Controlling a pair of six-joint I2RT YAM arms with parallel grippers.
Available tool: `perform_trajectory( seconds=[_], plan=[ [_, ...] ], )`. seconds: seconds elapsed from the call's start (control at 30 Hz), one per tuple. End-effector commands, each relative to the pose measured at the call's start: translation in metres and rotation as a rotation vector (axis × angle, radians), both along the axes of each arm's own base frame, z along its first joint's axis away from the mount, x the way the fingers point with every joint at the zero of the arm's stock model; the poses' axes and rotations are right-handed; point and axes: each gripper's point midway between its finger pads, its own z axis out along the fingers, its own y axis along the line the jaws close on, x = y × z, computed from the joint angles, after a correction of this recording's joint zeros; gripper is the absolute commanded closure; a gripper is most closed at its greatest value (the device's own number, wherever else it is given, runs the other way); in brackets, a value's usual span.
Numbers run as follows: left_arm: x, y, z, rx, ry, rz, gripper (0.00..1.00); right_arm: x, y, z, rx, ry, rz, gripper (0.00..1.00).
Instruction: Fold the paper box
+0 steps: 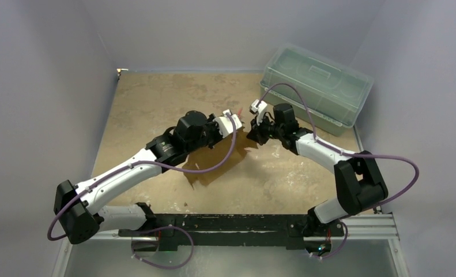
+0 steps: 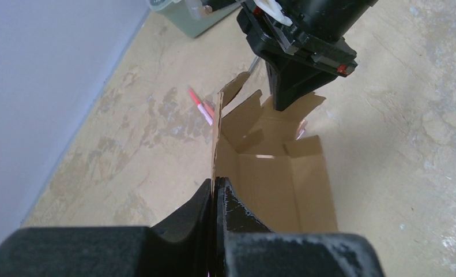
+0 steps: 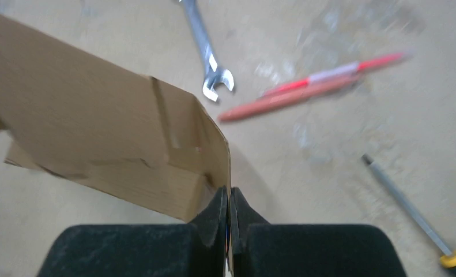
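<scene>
The paper box [image 2: 271, 179] is brown cardboard, partly set up, with its open inside facing the left wrist camera and flaps standing at the far end. My left gripper [image 2: 216, 187] is shut on the box's near left wall edge. My right gripper [image 2: 286, 98] comes down from the far side and pinches a far flap. The right wrist view shows the box's outer side [image 3: 98, 127], with the right gripper [image 3: 229, 196] shut on a thin cardboard edge. From above, both grippers [image 1: 235, 121] [image 1: 253, 134] meet at mid-table and largely hide the box.
A translucent green lidded bin [image 1: 315, 86] stands at the back right. On the table under the box lie a silver wrench [image 3: 205, 49], red pens [image 3: 306, 89] and a screwdriver [image 3: 410, 210]. A pen [image 2: 201, 107] also shows left of the box.
</scene>
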Motion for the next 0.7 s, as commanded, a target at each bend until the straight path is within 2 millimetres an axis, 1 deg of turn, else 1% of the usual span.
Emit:
perform_trajectory(
  seconds=[0.0,0.1,0.17,0.23,0.3,0.37,0.43,0.53,0.63,0.67],
  plan=[
    [0.017,-0.023,0.043,-0.029,-0.162,-0.071,1.00,0.035,0.003,0.065,0.140,-0.247,-0.108,1.00],
    [0.022,-0.035,0.043,-0.008,-0.174,-0.108,1.00,0.037,-0.004,0.076,0.164,-0.308,-0.141,1.00],
    [0.023,-0.042,0.038,0.003,-0.164,-0.138,1.00,0.036,-0.008,0.081,0.184,-0.339,-0.147,1.00],
    [0.025,-0.047,0.031,0.014,-0.159,-0.147,1.00,0.036,-0.015,0.078,0.181,-0.374,-0.179,1.00],
    [0.029,-0.050,0.025,0.018,-0.159,-0.148,1.00,0.042,-0.022,0.078,0.178,-0.410,-0.221,1.00],
    [0.032,-0.053,0.026,0.011,-0.165,-0.142,1.00,0.047,-0.027,0.078,0.178,-0.412,-0.242,1.00],
    [0.033,-0.056,0.033,-0.010,-0.167,-0.139,1.00,0.044,-0.027,0.083,0.199,-0.410,-0.232,1.00],
    [0.029,-0.057,0.055,-0.071,-0.168,-0.138,1.00,0.028,-0.021,0.102,0.257,-0.424,-0.167,1.00],
    [0.018,-0.054,0.080,-0.139,-0.154,-0.148,1.00,0.010,-0.014,0.119,0.295,-0.407,-0.099,1.00],
    [0.012,-0.053,0.087,-0.162,-0.143,-0.157,1.00,0.005,-0.013,0.121,0.296,-0.385,-0.089,1.00]
  ],
)
